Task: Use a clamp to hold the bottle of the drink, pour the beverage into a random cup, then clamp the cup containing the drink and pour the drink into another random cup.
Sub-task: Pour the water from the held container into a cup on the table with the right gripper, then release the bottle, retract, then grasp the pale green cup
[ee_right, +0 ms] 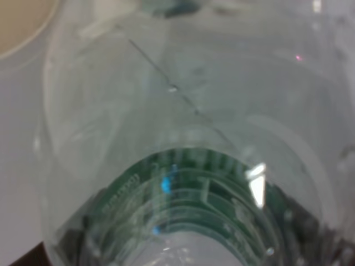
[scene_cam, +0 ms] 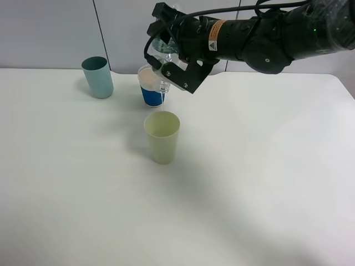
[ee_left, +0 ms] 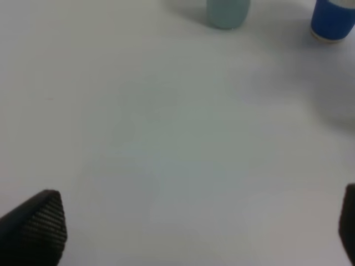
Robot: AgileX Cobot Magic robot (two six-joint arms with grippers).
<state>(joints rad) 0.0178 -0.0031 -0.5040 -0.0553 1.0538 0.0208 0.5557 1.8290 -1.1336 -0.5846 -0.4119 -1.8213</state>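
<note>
Surface, high view: white surface [scene_cam: 266, 183] in front of grey wall panels [scene_cam: 55, 27], with three cups standing on it.
Bottle, high view: clear bottle [scene_cam: 165, 51] tilted neck-down in the right gripper [scene_cam: 166, 39], above the cups; a thin stream [scene_cam: 162, 102] falls into the pale green cup [scene_cam: 162, 137].
Other cups, high view: blue cup [scene_cam: 150, 91] just behind the pale green cup; teal cup [scene_cam: 98, 77] further left, apart.
Left gripper, left wrist view: left gripper [ee_left: 194, 230] spread wide and holding nothing, over bare surface; teal cup and blue cup bases at the far edge.
Right gripper, right wrist view: clamped on the bottle, whose clear wall fills the view; the blue cup's rim shows beyond it.
Handling, judged: the bottle is thin plastic, light, smooth and easily dented, so grip its body firmly without crushing. The filled cup looks light and tippy; take it by the side wall, below the rim.
</note>
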